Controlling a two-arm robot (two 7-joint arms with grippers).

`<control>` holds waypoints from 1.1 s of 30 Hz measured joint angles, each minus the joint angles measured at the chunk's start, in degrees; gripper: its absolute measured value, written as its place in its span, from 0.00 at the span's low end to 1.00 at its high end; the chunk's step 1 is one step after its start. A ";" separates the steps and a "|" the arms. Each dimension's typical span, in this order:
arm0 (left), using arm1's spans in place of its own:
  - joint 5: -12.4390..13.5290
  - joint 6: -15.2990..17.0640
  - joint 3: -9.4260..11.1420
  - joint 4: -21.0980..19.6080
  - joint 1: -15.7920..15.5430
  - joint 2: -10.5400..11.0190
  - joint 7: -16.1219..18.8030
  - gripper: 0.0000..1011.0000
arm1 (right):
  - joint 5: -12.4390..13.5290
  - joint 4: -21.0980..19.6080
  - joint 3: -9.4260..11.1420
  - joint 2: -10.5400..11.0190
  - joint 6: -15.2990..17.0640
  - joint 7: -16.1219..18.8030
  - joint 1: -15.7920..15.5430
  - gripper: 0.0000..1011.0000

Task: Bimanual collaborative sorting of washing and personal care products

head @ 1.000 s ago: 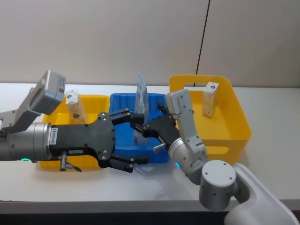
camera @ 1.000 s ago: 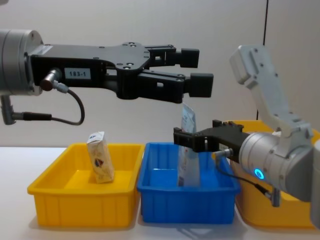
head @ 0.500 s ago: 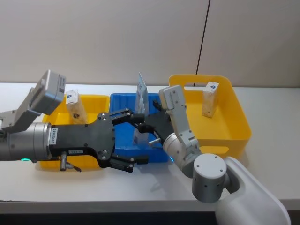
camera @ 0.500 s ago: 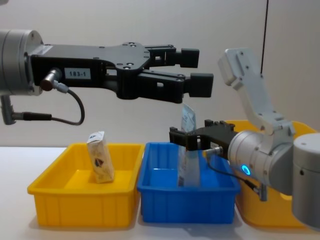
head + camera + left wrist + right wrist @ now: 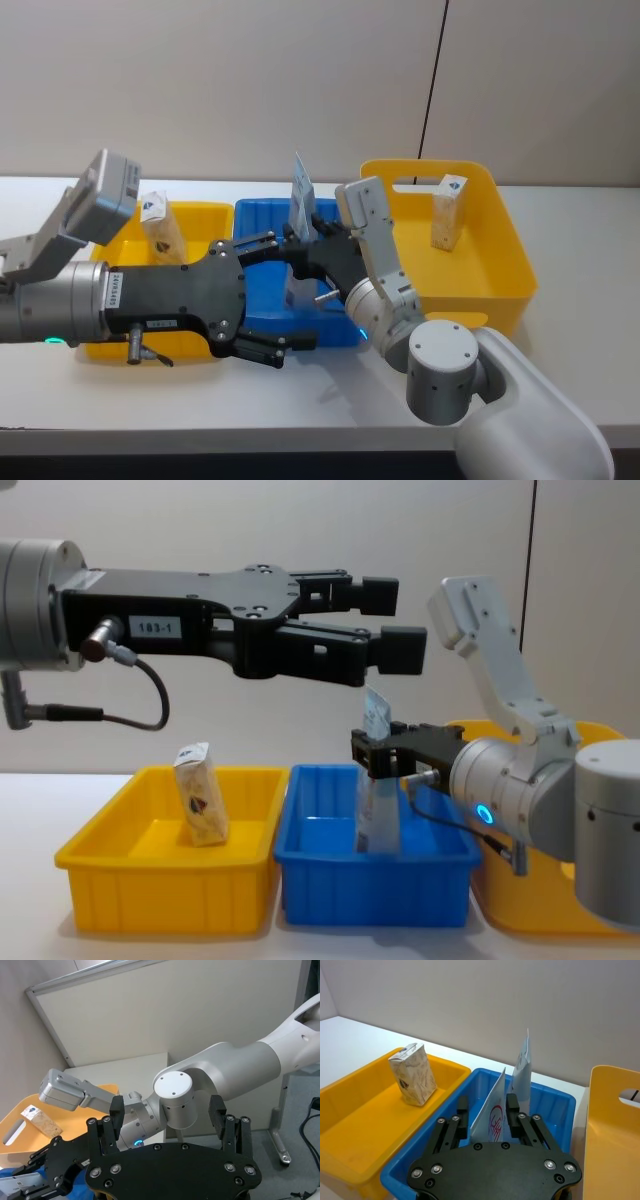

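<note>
Two white-and-pale-blue squeeze tubes stand in the blue tray (image 5: 370,880). In the right wrist view, the nearer tube (image 5: 492,1115), with red print, sits between my right gripper's fingers (image 5: 512,1105), which are closing on both its sides. The taller tube (image 5: 522,1067) rises just behind it. My right gripper (image 5: 377,755) is closing at mid height in the chest view, below the tube top (image 5: 376,712). My left gripper (image 5: 395,620) hangs open high above the blue tray, holding nothing. One cream pack (image 5: 200,795) stands in the left yellow tray (image 5: 160,885). Another cream pack (image 5: 448,212) stands in the yellow basket (image 5: 500,260).
The three containers stand side by side on the white table (image 5: 580,330), near a plain wall. My left arm's black gripper body (image 5: 190,300) stretches across the front of the yellow and blue trays. The right arm's elbow (image 5: 440,365) sits close in front of the basket.
My right gripper has partly closed around the squeeze tube. The left arm, the packs and the trays have stayed still.
</note>
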 joint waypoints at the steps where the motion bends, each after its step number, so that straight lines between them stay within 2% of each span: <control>1: 0.00 0.00 0.00 0.00 0.00 0.00 0.00 0.99 | -0.06 0.05 0.07 -0.03 0.05 0.05 0.05 0.45; 9: 0.00 0.00 0.00 0.00 0.00 0.00 0.00 0.99 | -0.37 0.10 0.52 -0.03 0.43 0.21 0.10 0.18; 10: 0.00 0.00 0.00 0.00 0.00 0.00 0.00 0.99 | -0.45 0.01 0.59 0.01 0.50 0.25 0.10 0.18; 12: 0.00 0.00 0.00 0.00 0.00 0.00 0.00 0.99 | -0.56 -0.19 0.77 0.14 0.66 0.31 0.09 0.09; 13: 0.00 0.00 0.00 0.00 0.00 0.00 0.00 0.99 | -0.56 -0.19 0.77 0.14 0.66 0.31 0.09 0.09; 16: 0.00 0.00 0.00 0.00 0.00 0.00 0.00 0.99 | -0.69 -0.66 1.10 0.41 0.94 0.40 0.00 0.01; 24: 0.00 0.00 0.00 0.00 0.00 0.00 0.00 0.99 | -0.79 -2.33 1.85 1.04 1.42 0.58 -0.49 0.00; 33: 0.00 0.00 0.00 0.00 0.00 0.00 0.00 0.99 | -0.54 -5.99 2.97 1.87 2.38 1.54 -1.39 0.00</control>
